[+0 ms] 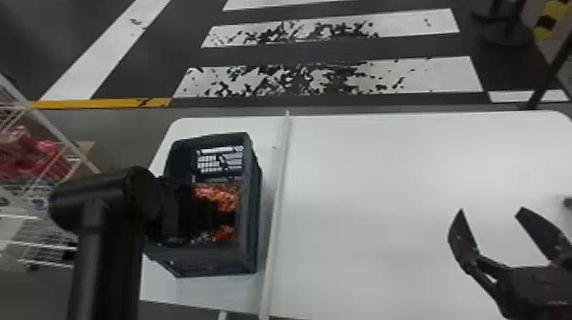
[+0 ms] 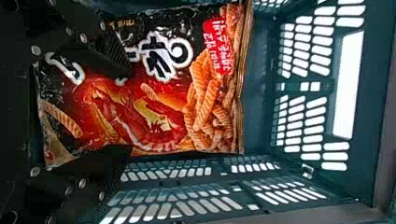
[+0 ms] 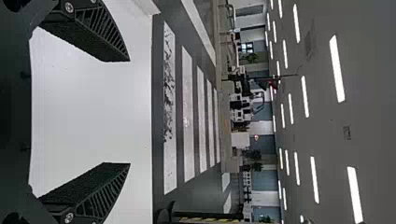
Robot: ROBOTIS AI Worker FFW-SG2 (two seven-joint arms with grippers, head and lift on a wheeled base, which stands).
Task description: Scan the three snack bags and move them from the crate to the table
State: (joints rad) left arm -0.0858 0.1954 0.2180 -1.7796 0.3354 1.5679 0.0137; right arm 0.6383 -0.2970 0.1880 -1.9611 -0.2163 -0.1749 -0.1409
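In the head view, my left gripper reaches down inside the dark crate, over a red and black snack bag. The left wrist view has this snack bag lying in the crate, and the left gripper is open above it, one finger across the bag and the other at its edge. Over the right part of the white table, my right gripper stands open, well apart from the crate. In its wrist view the right gripper has nothing between its fingers.
A raised white strip runs across the table just right of the crate. Left of the table stands a wire rack with red packages. A small dark object shows at the table's right side.
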